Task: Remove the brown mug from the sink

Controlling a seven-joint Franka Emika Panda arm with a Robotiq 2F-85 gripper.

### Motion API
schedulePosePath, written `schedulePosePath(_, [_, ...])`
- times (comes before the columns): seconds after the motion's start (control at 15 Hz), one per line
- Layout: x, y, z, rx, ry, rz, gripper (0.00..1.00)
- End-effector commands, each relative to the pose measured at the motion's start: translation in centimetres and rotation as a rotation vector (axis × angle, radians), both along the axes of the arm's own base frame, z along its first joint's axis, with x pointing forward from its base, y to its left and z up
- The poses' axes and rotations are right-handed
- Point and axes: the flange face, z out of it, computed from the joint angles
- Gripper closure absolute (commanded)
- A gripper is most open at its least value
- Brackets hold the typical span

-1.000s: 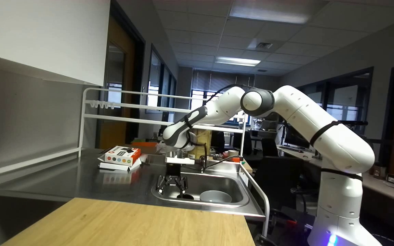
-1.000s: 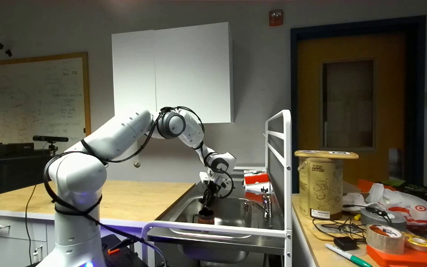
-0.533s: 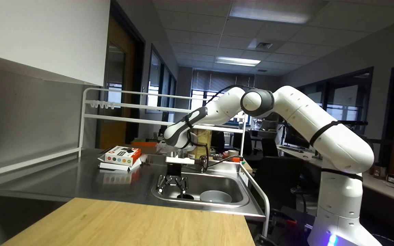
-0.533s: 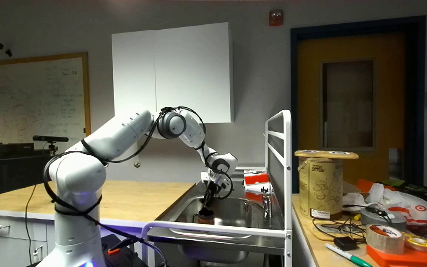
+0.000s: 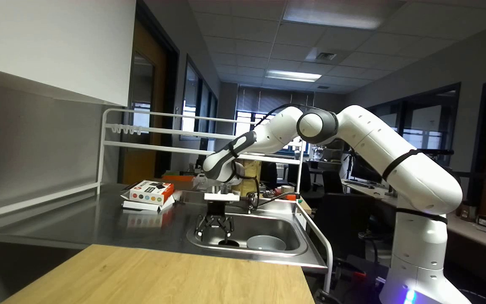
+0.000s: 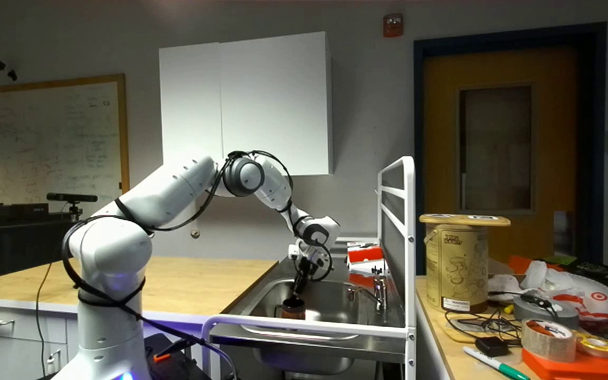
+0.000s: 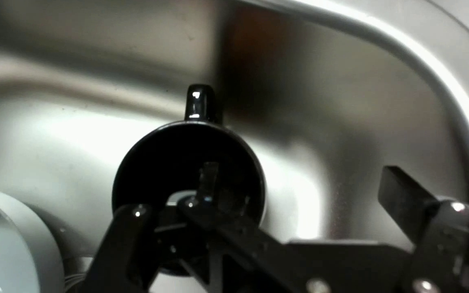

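Observation:
The brown mug [image 6: 293,313] with a dark rim stands upright in the metal sink [image 6: 255,307]. Its black interior [image 7: 165,162] and handle [image 7: 197,101] show in the wrist view. In an exterior view only a dark part of the mug [image 5: 228,243] shows. My gripper [image 5: 214,234] is open and empty above the mug and the sink's end. In the wrist view one finger of the gripper [image 7: 301,179] overlaps the mug's opening; the other is over bare sink to the right. I cannot tell if that finger is inside the rim.
A pale bowl [image 5: 266,242] sits in the sink beside the mug. A faucet [image 6: 380,295] rises at the sink's edge. A white rack frame [image 5: 171,148] runs round the counter. A red and white box [image 5: 152,193] lies on the metal counter [image 5: 99,219]. A wooden table [image 5: 163,274] adjoins it.
My gripper has shifted slightly at about the same height, still open. The mug and bowl have not moved.

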Motion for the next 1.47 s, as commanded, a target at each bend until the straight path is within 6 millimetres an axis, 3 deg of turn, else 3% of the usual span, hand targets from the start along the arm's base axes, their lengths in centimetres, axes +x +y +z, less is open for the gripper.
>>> schedulePosePath(0.0, [-0.4,-2.3,-2.4,-0.076,0.042,-0.053,0.0])
schedulePosePath(0.27, [-0.9,-4.4,-5.6,-0.121,0.094,-0.084,0.0])
schedulePosePath(0.4, [-0.7,-4.7,-6.1,-0.13,0.105,-0.091,0.0])
schedulePosePath(0.47, [-0.7,-4.7,-6.3,-0.144,0.113,-0.092,0.25])
schedulePosePath(0.6, [-0.5,-4.9,-6.0,-0.165,0.122,-0.088,0.31])
schedulePosePath(1.13, [0.4,-3.8,-3.6,-0.183,0.102,-0.058,0.92])
schedulePosePath(1.27, [0.4,-3.1,-3.2,-0.173,0.095,-0.047,0.98])
schedulePosePath(1.4, [0.3,-2.9,-2.3,-0.167,0.088,-0.032,0.95])
